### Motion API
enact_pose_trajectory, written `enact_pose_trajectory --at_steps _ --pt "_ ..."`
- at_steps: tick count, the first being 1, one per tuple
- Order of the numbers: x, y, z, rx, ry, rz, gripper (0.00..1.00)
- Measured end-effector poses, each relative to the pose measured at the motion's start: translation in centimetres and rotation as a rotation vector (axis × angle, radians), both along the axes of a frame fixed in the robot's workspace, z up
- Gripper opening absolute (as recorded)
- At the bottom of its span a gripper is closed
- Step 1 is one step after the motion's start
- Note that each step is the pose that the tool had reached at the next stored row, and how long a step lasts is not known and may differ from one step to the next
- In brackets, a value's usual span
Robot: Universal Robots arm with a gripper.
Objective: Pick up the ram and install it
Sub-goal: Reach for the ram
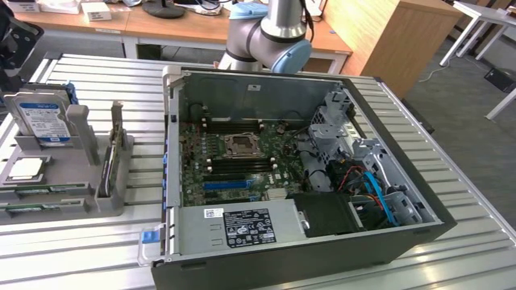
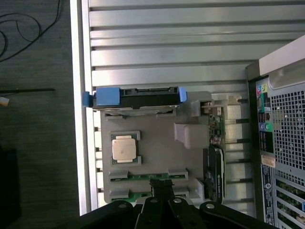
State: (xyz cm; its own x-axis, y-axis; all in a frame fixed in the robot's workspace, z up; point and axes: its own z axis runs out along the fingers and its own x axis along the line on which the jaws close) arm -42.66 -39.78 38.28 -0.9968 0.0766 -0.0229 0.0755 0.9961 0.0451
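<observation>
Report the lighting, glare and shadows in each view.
Exterior view: even room light, a soft sheen on the slatted table, and the open computer case dimmer inside. Wrist view: bright glare across the slatted table, the floor dark beside it, and the tool a dark shape.

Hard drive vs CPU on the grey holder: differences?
The hard drive stands upright on edge; the CPU lies flat in a recess. The hard drive is larger and carries a blue label; the CPU is a small plain silver square. Both sit in the grey holder.
</observation>
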Motion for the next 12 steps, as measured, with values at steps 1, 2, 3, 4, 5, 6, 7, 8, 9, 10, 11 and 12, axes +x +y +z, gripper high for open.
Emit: enact_pose_trajectory --at_steps 1,2,3,4,5,6,7,8,9,10,11,12 --pt "0.0 -0.01 0.0 -0.0001 0.0001 0.0 0.11" --pt "0.0 -0.01 0.0 0.0 0.0 0.0 0.11" --pt "0.0 -0.01 0.0 0.0 0.0001 0.0 0.11" --pt "0.0 -0.03 0.0 -0.0001 0.0001 0.0 0.11" --pt "0.0 -0.05 0.01 -0.0001 0.0001 0.0 0.11" --pt "0.0 -0.09 0.0 -0.0001 0.0001 0.0 0.11" --pt "0.0 -0.14 0.0 0.0 0.0001 0.0 0.11" --pt "0.0 -0.2 0.0 -0.0001 0.0001 0.0 0.11" --pt "0.0 -0.28 0.0 -0.0001 0.0001 0.0 0.11" --pt "0.0 -0.36 0.0 -0.0001 0.0001 0.0 0.11" --pt "0.0 -0.44 0.0 -0.0001 0.0001 0.0 0.11" --pt "0.0 -0.5 0.0 0.0 0.0001 0.0 0.11"
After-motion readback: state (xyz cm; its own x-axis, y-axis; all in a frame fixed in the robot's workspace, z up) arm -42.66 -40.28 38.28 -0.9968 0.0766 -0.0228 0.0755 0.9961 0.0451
